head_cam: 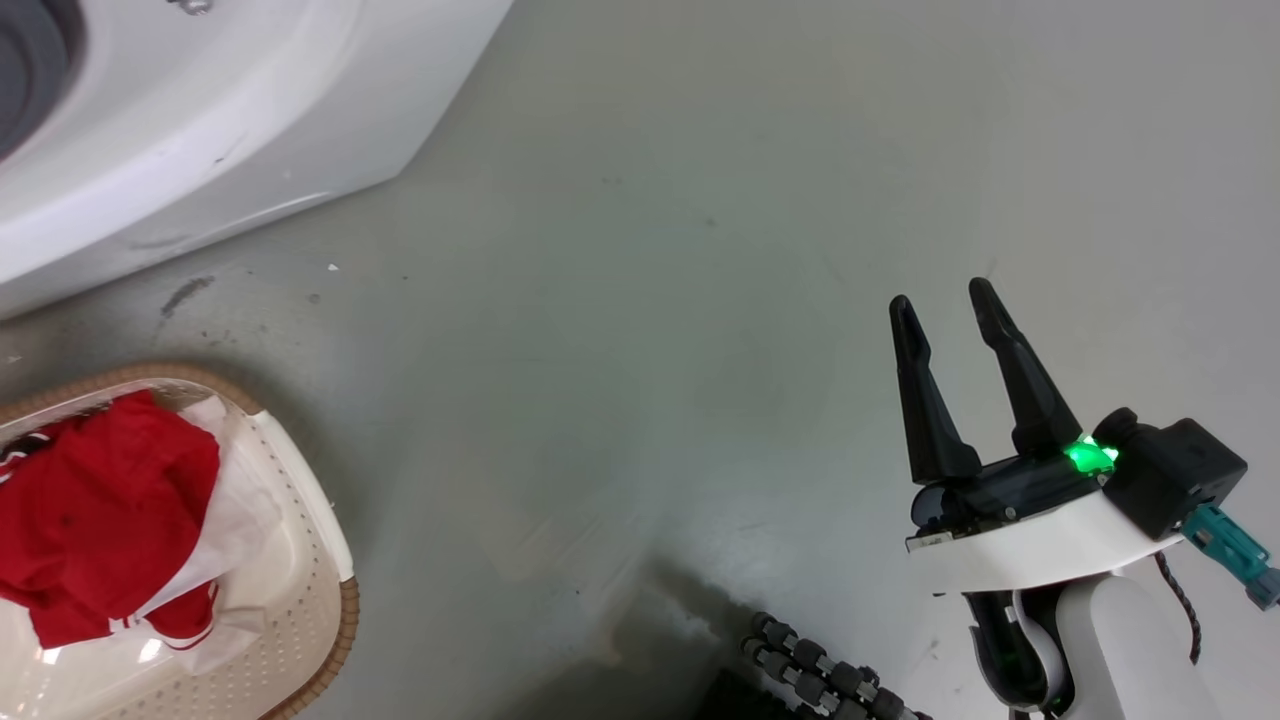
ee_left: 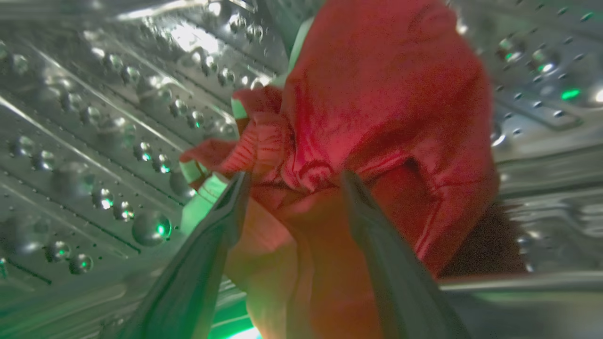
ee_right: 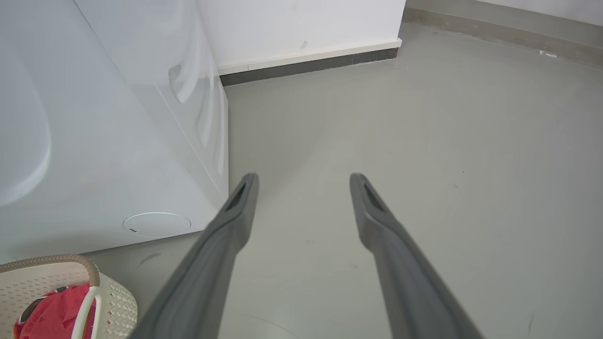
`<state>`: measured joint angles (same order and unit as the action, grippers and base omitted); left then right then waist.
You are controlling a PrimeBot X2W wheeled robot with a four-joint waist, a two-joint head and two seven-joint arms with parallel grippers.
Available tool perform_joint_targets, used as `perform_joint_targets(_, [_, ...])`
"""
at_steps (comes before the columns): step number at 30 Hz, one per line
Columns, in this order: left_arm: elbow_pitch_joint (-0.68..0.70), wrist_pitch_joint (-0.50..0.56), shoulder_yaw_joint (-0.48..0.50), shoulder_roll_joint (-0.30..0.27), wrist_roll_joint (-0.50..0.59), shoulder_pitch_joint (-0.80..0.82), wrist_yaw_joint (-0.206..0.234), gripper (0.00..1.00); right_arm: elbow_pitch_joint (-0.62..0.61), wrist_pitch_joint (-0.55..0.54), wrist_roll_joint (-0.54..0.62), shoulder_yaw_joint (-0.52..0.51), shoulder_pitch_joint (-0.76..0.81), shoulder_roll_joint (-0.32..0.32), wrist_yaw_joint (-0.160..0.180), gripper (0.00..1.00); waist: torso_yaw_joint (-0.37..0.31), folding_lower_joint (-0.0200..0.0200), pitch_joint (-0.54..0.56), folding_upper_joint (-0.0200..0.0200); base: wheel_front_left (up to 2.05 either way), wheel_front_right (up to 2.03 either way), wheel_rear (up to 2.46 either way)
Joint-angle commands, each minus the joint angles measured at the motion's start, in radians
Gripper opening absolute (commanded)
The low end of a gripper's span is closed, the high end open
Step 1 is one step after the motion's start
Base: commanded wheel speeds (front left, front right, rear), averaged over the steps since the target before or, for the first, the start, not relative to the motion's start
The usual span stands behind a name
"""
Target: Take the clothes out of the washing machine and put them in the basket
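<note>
Inside the washing machine's shiny perforated drum (ee_left: 94,141), a red garment with white trim (ee_left: 386,103) lies bunched. My left gripper (ee_left: 294,176) is open right at it, one finger on each side of a fold of the fabric. The washing machine's white front (head_cam: 200,130) fills the head view's upper left, and its side panel (ee_right: 94,141) is seen from the right wrist. The basket (head_cam: 300,560) stands at the lower left with red and white clothes (head_cam: 100,510) in it; the basket (ee_right: 113,301) also appears low in the right wrist view. My right gripper (head_cam: 945,300) hangs open over bare floor.
Grey floor (head_cam: 650,300) spreads between the washer, the basket and my right arm. A white wall with a dark skirting board (ee_right: 306,66) runs behind the machine. A black ribbed cable (head_cam: 820,670) lies at the head view's bottom edge.
</note>
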<state>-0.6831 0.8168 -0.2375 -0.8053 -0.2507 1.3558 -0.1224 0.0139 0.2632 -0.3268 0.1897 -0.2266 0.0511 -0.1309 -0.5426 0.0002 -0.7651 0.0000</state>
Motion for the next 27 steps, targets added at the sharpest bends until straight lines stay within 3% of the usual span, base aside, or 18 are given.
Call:
perform_joint_targets(1, [0.013, 0.033, 0.002, -0.013, -0.006, -0.022, 0.007, 1.0, -0.003, 0.002, -0.006, 0.005, -0.009, -0.001, 0.0, 1.0, -0.01, -0.0002, -0.013, 0.0, 0.0, 0.0, 0.0])
perform_joint_targets(10, [0.095, 0.23, 0.001, -0.035, -0.024, -0.072, 0.052, 1.0, -0.008, 0.002, -0.013, 0.004, -0.008, -0.001, 0.0, 1.0, -0.011, -0.0002, -0.034, 0.0, 0.0, 0.0, 0.0])
perform_joint_targets(12, [0.13, 0.245, 0.002, -0.04, -0.025, -0.081, 0.064, 0.0, -0.01, 0.002, -0.016, 0.004, -0.008, -0.001, 0.0, 1.0, -0.011, -0.0002, -0.039, 0.0, 0.0, 0.0, 0.0])
perform_joint_targets(19, [0.212, 0.206, 0.013, -0.066, -0.002, -0.072, 0.113, 0.0, -0.006, 0.002, -0.02, 0.007, -0.02, -0.001, 0.0, 1.0, -0.019, -0.0002, -0.043, 0.0, 0.0, 0.0, 0.0])
perform_joint_targets(27, [0.14, -0.028, 0.023, -0.072, 0.022, -0.037, 0.126, 0.0, -0.003, 0.002, -0.013, 0.01, -0.034, -0.001, 0.0, 1.0, -0.022, -0.0002, -0.014, 0.0, 0.0, 0.0, 0.0])
